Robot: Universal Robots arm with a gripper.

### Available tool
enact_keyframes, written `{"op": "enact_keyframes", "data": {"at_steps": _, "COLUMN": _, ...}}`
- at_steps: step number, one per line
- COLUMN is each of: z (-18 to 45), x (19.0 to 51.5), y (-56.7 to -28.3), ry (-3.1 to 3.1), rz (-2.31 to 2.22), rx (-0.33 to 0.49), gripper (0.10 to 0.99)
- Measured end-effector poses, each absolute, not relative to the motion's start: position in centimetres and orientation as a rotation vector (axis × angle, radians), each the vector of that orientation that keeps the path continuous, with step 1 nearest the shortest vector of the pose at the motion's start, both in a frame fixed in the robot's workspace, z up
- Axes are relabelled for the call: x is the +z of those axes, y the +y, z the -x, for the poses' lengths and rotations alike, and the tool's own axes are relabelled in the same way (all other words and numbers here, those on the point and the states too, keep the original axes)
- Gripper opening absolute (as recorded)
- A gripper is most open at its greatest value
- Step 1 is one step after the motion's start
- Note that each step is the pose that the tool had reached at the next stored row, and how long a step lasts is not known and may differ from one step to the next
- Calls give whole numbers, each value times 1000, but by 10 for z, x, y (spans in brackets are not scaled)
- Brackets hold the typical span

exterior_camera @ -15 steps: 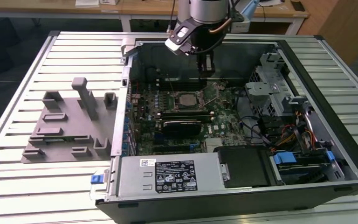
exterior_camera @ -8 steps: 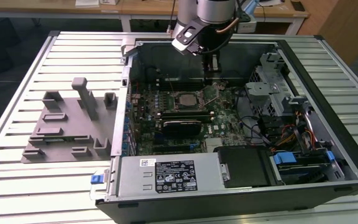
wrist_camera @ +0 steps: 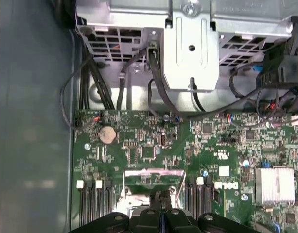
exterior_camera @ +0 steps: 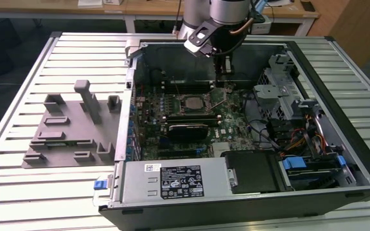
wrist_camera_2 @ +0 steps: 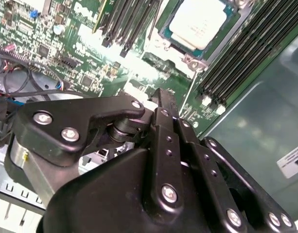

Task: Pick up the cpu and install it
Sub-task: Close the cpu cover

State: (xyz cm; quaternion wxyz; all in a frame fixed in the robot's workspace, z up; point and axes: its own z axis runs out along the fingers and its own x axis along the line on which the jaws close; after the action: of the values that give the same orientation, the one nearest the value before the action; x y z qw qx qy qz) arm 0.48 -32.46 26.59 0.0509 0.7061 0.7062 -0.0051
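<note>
Exterior view, left to right: a grey tray (exterior_camera: 69, 139) is lying beside the open case (exterior_camera: 172, 60); the cpu (exterior_camera: 193, 102) is sitting in its socket mid-board; the gripper (exterior_camera: 222, 84) is hovering just right of it, fingers pressed together, gripping nothing. Any move here is likely calling for a slow, sideways shift, clear of the memory slots (exterior_camera: 185, 86). In the second wrist view the cpu (wrist_camera_2: 197, 22) is showing as a flat, pale silvery square, level in its metal frame.

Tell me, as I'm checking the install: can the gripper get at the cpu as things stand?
Probably yes. The cpu lies top-up in its socket with nothing covering it, and the gripper hangs close beside it inside the open case.
</note>
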Motion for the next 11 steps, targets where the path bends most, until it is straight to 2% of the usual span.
{"op": "enact_keyframes", "data": {"at_steps": 11, "z": -23, "x": 266, "y": -324, "ry": 2150, "rz": -2149, "rx": -15, "gripper": 106}}
